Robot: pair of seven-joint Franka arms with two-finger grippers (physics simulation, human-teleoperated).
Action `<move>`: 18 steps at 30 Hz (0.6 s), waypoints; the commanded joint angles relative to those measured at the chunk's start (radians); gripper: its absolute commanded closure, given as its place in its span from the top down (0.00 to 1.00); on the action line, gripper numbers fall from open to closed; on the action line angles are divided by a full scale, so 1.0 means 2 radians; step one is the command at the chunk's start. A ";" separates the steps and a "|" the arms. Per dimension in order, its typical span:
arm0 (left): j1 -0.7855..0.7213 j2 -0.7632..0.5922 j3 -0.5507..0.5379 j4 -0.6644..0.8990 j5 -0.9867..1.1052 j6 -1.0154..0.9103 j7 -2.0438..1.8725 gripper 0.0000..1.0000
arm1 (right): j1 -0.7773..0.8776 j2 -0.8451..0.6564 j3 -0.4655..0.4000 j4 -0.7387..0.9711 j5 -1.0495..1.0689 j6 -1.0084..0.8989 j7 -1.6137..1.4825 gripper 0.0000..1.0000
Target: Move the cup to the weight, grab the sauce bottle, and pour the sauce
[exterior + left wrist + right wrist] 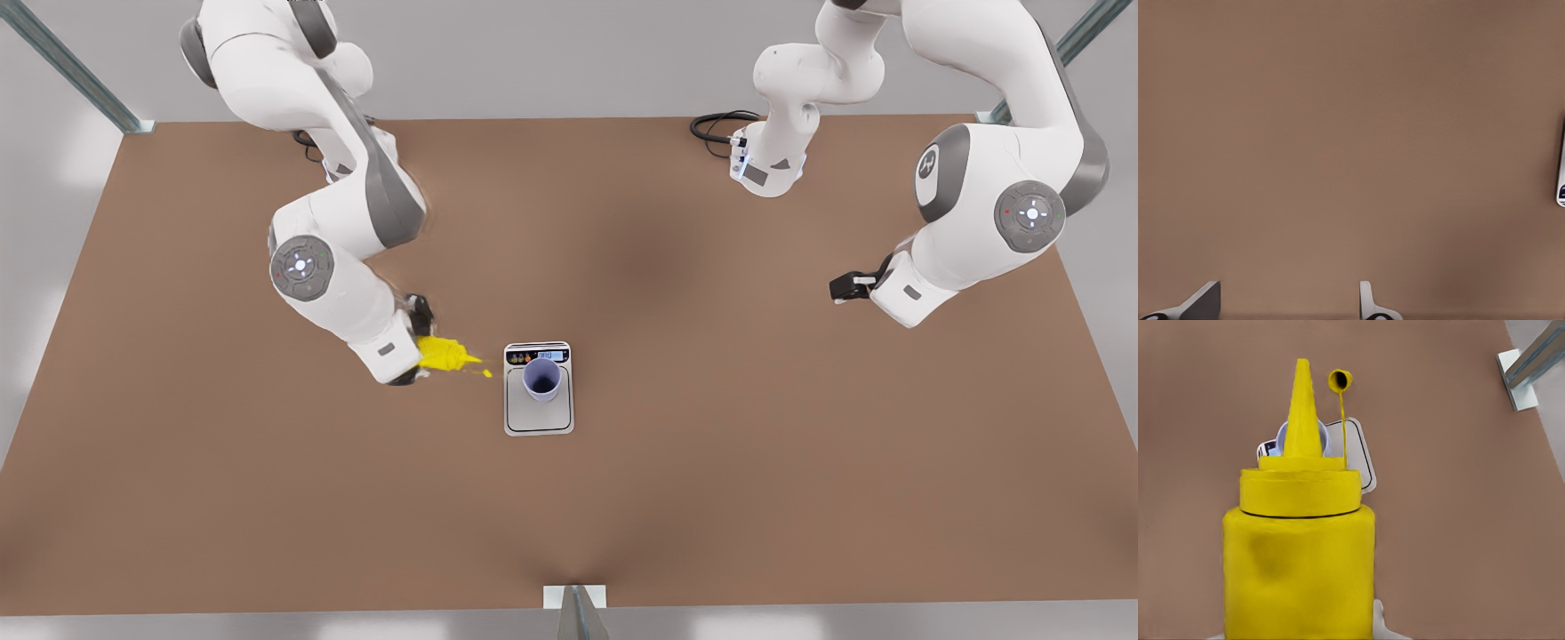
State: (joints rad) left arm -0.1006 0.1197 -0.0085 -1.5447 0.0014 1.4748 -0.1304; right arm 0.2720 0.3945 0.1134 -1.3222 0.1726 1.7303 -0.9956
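The yellow sauce bottle (440,354) is tipped on its side above the table, nozzle aimed at the front view's right, toward the weight. My right gripper (416,352) is shut on its body. The right wrist view looks along the sauce bottle (1298,580), whose small tethered cap (1340,380) hangs open beside the nozzle. The lavender cup (541,377) stands upright on the weight (539,420), a silver scale; the nozzle tip stops short of the cup. The cup (1323,437) peeks out behind the nozzle. My left gripper (849,286) waits at the front view's right, its fingers (1205,300) open over bare table.
The brown table (711,444) has metal frame posts at its back corners and a bracket (575,597) at the middle of its near edge. Black cables (716,124) lie at the back by the arm base. The weight's edge (1561,180) shows in the left wrist view.
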 commanded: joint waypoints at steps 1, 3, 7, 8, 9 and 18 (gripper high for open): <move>0.000 0.000 0.000 0.000 0.000 0.000 0.000 1.00 | -0.003 0.000 0.000 0.000 0.006 -0.001 -0.007 0.52; 0.000 0.002 0.000 0.000 0.001 0.000 0.001 1.00 | -0.042 0.001 0.000 0.000 0.068 -0.005 -0.063 0.52; -0.001 0.003 0.000 0.002 0.001 -0.002 -0.002 1.00 | -0.108 0.004 0.000 -0.001 0.176 -0.011 -0.159 0.52; -0.001 0.003 0.000 0.003 0.002 -0.002 -0.002 1.00 | -0.120 0.008 0.000 -0.004 0.200 -0.015 -0.189 0.52; -0.001 0.003 0.000 0.003 0.002 -0.003 -0.001 1.00 | -0.130 0.016 0.000 -0.007 0.226 -0.015 -0.219 0.52; -0.003 0.014 -0.002 0.004 0.002 -0.003 0.001 1.00 | -0.177 0.129 0.000 -0.026 0.417 -0.018 -0.439 0.52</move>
State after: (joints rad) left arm -0.1070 0.1473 -0.0122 -1.5371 0.0060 1.4680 -0.1289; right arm -0.0813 0.6707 0.1132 -1.3779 1.0291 1.6944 -1.8929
